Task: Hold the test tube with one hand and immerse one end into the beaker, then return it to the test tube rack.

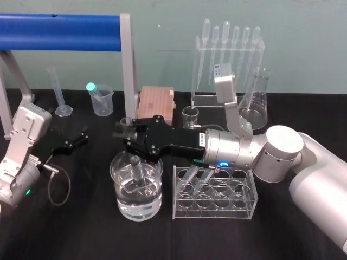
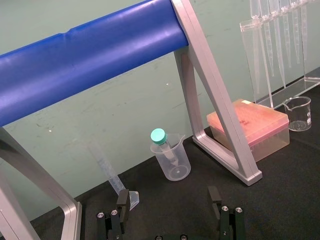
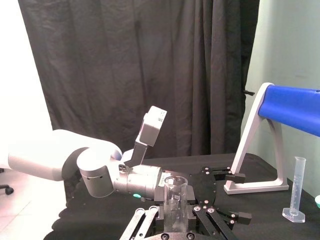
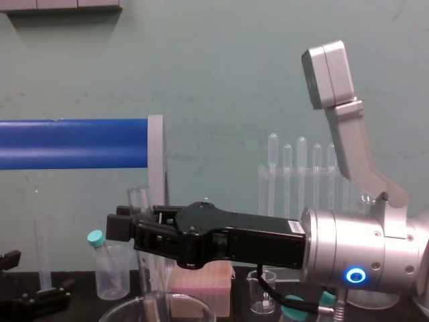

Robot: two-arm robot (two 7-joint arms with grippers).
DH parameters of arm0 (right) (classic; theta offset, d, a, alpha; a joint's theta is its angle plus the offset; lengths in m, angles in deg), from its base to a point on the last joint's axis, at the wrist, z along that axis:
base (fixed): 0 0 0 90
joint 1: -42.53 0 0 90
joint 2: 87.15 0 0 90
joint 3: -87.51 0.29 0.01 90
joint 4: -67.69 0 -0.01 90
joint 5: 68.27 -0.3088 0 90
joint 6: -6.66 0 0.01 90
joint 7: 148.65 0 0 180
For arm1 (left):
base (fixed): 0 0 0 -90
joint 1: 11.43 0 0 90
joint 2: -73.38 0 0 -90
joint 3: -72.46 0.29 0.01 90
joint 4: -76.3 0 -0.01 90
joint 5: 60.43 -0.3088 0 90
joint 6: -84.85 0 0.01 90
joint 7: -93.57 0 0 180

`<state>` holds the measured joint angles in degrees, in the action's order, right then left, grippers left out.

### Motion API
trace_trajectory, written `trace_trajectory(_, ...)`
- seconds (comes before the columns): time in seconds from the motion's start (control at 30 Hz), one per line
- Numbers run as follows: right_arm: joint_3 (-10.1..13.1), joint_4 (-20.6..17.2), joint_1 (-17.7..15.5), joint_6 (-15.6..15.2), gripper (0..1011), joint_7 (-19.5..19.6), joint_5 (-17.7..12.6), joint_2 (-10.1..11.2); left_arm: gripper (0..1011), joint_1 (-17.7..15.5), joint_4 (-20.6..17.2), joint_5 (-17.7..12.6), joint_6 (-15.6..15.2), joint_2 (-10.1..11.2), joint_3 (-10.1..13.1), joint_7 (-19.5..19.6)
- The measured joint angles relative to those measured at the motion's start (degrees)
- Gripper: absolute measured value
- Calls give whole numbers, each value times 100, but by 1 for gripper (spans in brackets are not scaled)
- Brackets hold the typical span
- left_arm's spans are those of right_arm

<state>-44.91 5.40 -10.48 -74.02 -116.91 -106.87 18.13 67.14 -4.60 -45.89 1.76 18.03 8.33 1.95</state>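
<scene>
The wide beaker (image 1: 115, 181) is set at 9 o'clock of the rack (image 1: 238, 208), so the return is kept short. The left claw (image 1: 76, 140) is parked at the beaker's 10 o'clock, spread wide and empty. The right claw (image 1: 129, 142) is clamped on the test tube (image 1: 139, 172) near its rim, so the lower end is left free to dip, tilted, into the beaker.

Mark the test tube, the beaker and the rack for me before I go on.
test tube (image 4: 143, 200): chest view, upper stretch above the right claw (image 4: 134, 228).
beaker (image 1: 146, 207): head view, front wall.
test tube rack (image 1: 217, 210): head view, front wall.
</scene>
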Motion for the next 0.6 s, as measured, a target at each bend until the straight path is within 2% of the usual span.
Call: trace_trajectory(0.6,0,0,0,0,230,0,0,0,1000,0,0,0,0,0,0,0)
